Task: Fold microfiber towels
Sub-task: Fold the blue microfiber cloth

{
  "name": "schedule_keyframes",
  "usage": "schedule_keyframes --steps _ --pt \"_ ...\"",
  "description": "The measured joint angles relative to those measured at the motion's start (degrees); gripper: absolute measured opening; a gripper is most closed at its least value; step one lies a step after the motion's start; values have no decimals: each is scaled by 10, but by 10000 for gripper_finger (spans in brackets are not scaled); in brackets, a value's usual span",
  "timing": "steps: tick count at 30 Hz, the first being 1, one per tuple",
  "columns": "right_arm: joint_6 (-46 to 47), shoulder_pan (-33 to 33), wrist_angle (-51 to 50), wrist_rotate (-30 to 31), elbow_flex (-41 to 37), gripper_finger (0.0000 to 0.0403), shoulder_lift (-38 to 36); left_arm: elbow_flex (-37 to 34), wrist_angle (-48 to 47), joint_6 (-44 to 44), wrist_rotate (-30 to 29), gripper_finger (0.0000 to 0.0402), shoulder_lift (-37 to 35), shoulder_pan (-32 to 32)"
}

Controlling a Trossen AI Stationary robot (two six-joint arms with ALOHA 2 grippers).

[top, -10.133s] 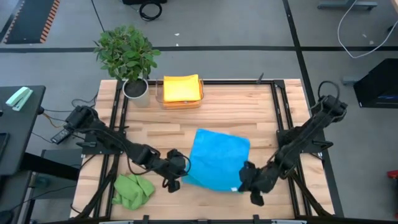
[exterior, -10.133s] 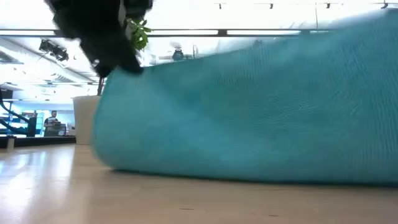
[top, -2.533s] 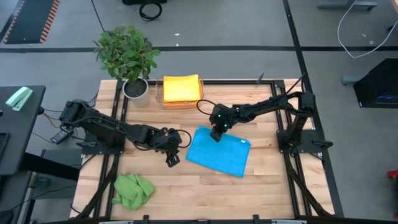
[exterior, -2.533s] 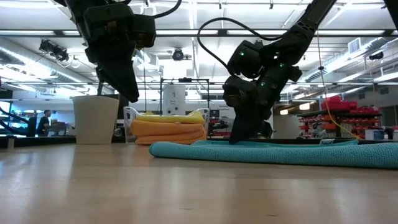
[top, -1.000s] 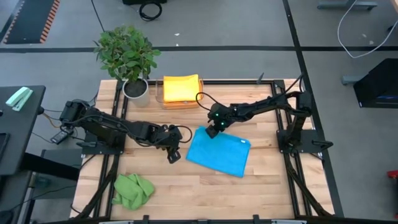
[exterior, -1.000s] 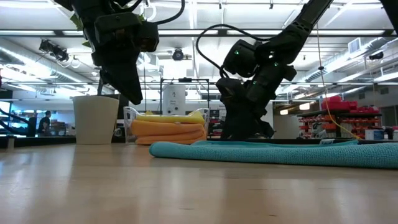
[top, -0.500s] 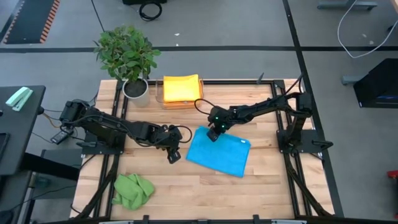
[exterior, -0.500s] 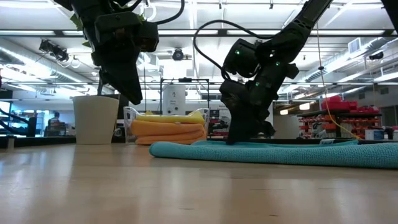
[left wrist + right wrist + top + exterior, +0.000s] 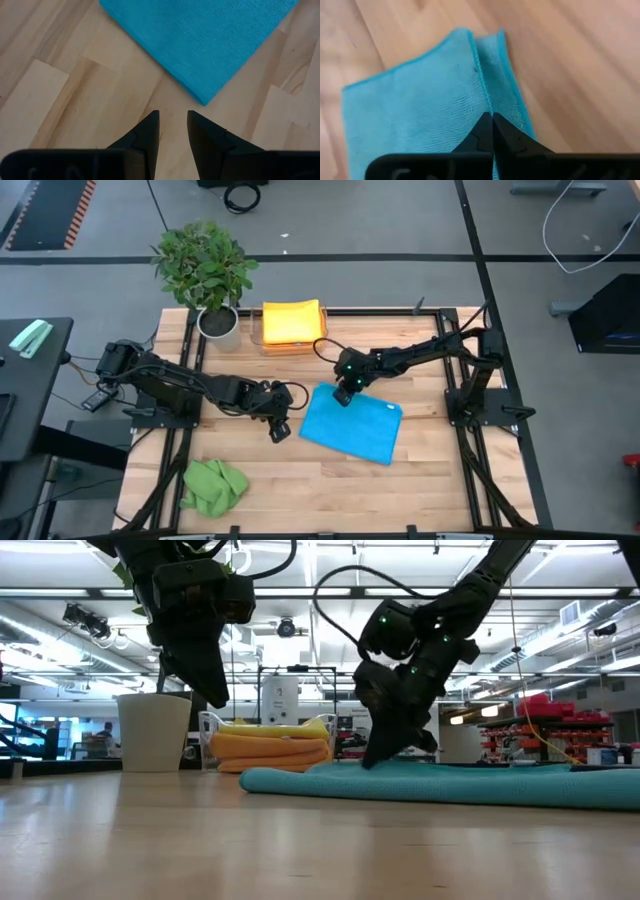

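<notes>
A blue towel, folded in layers, lies flat on the wooden table near its middle. My right gripper stands at the towel's far left corner, slanting down, shut on the cloth's edge. My left gripper hovers above the bare wood just left of the towel. Its fingers are open and point at the towel's nearest corner without touching it. A crumpled green towel lies at the near left. Folded yellow and orange towels are stacked in a clear tray at the far edge. My right gripper pinches the hemmed edge of the towel's upper layer between its two fingertips, a little in from the far left corner. The fingers slant down from the table's right and lie along that edge. The towel still lies flat on the table.
A potted plant stands at the far left corner, beside the tray. Bare wood stretches along the near edge and to the right of the blue towel. Black frame rails run along both sides of the table.
My right gripper has shut its fingers at the blue towel's far left edge and rolled slightly about its own axis, after moving across the table and down. The towel now lies folded and flat. My left gripper has moved sideways and partly opened.
</notes>
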Motion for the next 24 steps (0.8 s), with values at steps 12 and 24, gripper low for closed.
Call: schedule_keyframes --steps 12,24 --pt "11 -29 -34 -5 0 1 -52 0 0 -1 0 107 0 -1" --pt "1 -29 -60 52 0 0 -47 0 0 0 0 107 0 0"
